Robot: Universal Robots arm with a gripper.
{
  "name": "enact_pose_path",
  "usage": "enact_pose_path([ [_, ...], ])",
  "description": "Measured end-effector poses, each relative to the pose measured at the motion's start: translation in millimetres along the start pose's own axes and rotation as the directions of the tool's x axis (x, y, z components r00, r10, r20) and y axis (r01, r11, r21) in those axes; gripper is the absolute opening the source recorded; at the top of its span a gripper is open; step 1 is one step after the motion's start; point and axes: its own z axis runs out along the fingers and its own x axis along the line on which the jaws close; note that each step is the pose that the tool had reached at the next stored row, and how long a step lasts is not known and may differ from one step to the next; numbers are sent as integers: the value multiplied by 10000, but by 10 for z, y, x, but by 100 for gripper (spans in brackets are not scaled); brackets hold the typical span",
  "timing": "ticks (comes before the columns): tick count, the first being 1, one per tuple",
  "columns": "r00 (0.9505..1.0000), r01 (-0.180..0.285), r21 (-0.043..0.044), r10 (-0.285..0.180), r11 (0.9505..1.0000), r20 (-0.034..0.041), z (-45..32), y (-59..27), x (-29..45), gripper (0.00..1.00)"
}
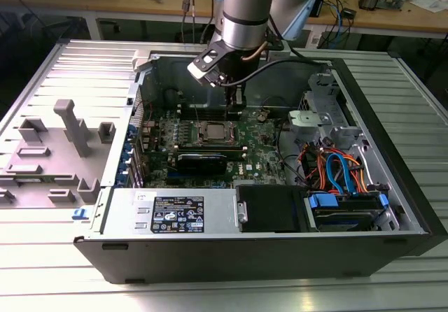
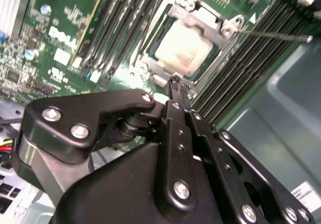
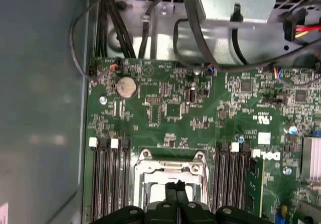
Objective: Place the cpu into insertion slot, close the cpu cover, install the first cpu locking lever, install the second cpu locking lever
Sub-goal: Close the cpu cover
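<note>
Black tool (image 2: 175,82) linkage sits up front in the second wrist view, fingers (image 2: 176,97) pressed together, nothing pinched as far as I can tell. Tips hang just beside the insertion slot (image 2: 145,61) on the green board (image 2: 65,10). Meanwhile the cpu (image 2: 183,50) lies in that slot, cpu cover (image 2: 203,17) down around it, and one thin lever (image 2: 273,34) pokes out sideways.

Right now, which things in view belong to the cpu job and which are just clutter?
Job: tool, shut, over the insertion slot; cpu; cpu cover; locking lever.
Lying about: memory slots; coin battery; orange and blue cables; grey blocks.
</note>
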Motion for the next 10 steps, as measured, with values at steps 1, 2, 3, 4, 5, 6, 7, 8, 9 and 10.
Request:
enact_pose_path([
  [1, 10000, 1, -1, -1, 10000, -1, 6, -23, 2, 11],
  [2, 10000, 2, -1, -2, 10000, 0, 10, -42, 2, 11],
  [3, 10000, 2, -1, -2, 10000, 1, 13, -59, 3, 11],
  [4, 10000, 2, 0, -2, 10000, 0, 16, -77, 4, 11],
  [5, 10000, 1, 0, -1, 10000, 0, 19, -92, 5, 11],
  [6, 10000, 1, 0, -1, 10000, 1, 20, -98, 6, 11],
  [7, 10000, 2, 0, -2, 10000, 1, 21, -103, 6, 11],
  [8, 10000, 1, -1, -1, 10000, 0, 24, -113, 7, 11],
  [9, 10000, 2, -1, -2, 10000, -1, 26, -123, 7, 11],
  [10, 10000, 3, -1, -3, 10000, -1, 28, -133, 8, 11],
])
